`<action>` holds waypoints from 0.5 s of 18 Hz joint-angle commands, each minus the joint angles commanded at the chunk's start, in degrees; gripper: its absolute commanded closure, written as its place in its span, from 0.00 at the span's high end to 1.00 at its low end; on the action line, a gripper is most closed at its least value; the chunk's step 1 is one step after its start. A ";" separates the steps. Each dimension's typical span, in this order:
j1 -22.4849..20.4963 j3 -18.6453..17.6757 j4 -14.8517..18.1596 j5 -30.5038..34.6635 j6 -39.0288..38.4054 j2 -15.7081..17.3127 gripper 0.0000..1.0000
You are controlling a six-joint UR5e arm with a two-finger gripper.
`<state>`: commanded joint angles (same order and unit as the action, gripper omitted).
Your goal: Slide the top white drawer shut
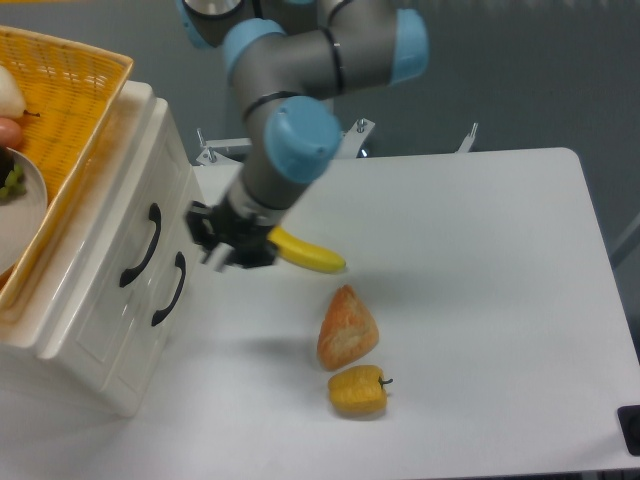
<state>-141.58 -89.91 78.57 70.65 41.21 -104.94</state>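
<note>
The top white drawer point(112, 232) sits in the small white cabinet point(96, 372) at the left, its front flush with the cabinet face and level with the lower drawer point(128, 322). Its curved black handle point(141, 245) is fully exposed. My gripper point(214, 258) hangs over the table just right of the cabinet, a short gap away from both handles. Its black fingers are opening with nothing between them, and it touches nothing.
A yellow wicker basket point(70, 110) holding a plate point(15, 215) rests on top of the cabinet. A banana point(312, 257) lies just right of the gripper. In front of it lie a bread roll point(347, 328) and a yellow pepper point(358, 390).
</note>
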 joint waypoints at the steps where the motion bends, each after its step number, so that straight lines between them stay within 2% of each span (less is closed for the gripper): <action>1: -1.41 0.18 -0.17 0.97 0.79 0.00 1.00; 3: -3.52 0.44 -0.44 4.21 3.86 -0.09 1.00; 6: -6.77 0.26 -3.33 15.18 12.03 -0.26 1.00; 9: -11.16 0.79 -4.30 15.92 17.74 -1.58 1.00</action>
<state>-152.74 -89.12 74.27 86.57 58.95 -106.52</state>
